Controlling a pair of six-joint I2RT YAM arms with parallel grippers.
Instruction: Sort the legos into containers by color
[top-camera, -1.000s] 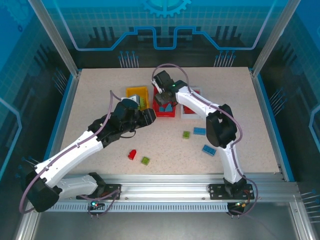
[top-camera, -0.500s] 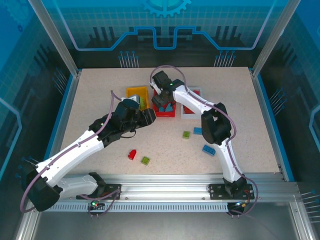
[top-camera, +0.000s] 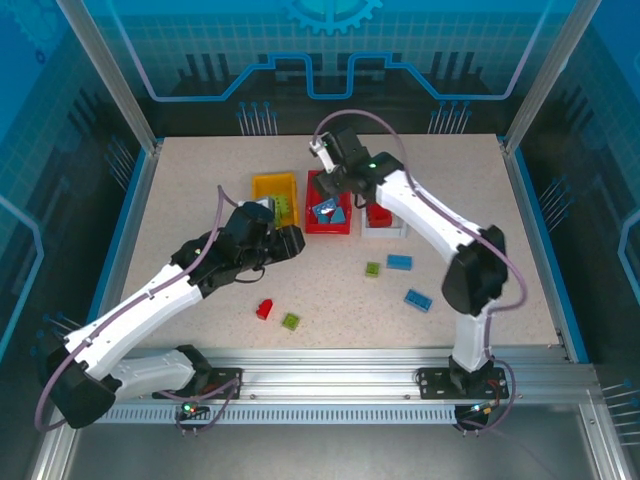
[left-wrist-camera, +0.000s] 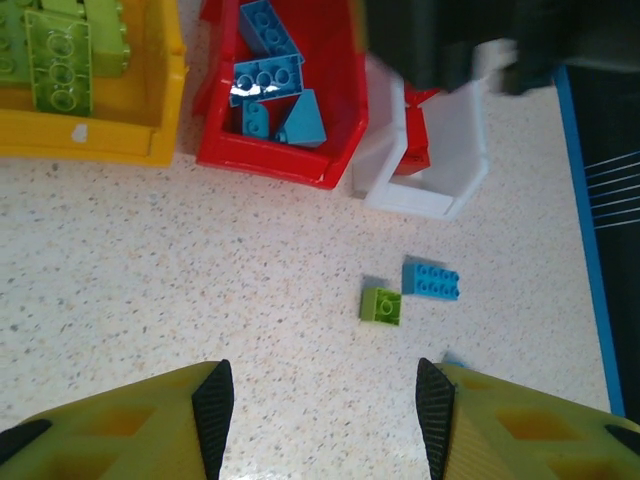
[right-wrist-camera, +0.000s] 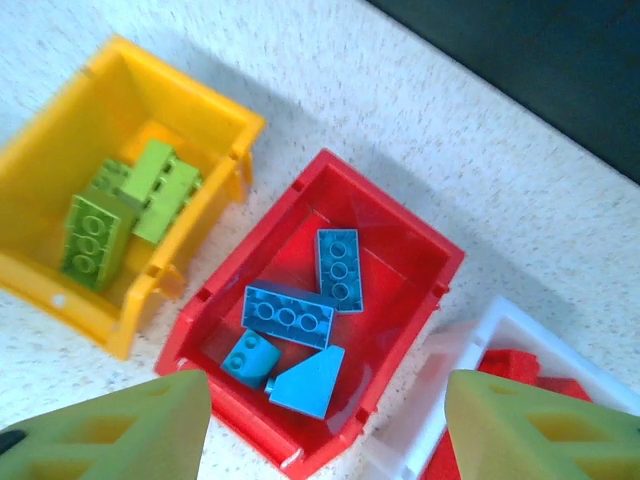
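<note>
left gripper (left-wrist-camera: 323, 402) apart, empty | right gripper (right-wrist-camera: 320, 392) apart above red bin (right-wrist-camera: 395, 265) | green lego (left-wrist-camera: 381, 305) ahead, slightly right of left gripper, probably nearer it

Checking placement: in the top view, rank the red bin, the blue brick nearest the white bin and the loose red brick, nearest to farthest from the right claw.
From the right claw:
1. red bin, just below it.
2. blue brick, right side, nearer the bases.
3. red brick, front left.

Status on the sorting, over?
Left hand, right hand open, empty. Blue bricks in red bin, green bricks in yellow bin. Five loose bricks. Nothing blocking.
</note>
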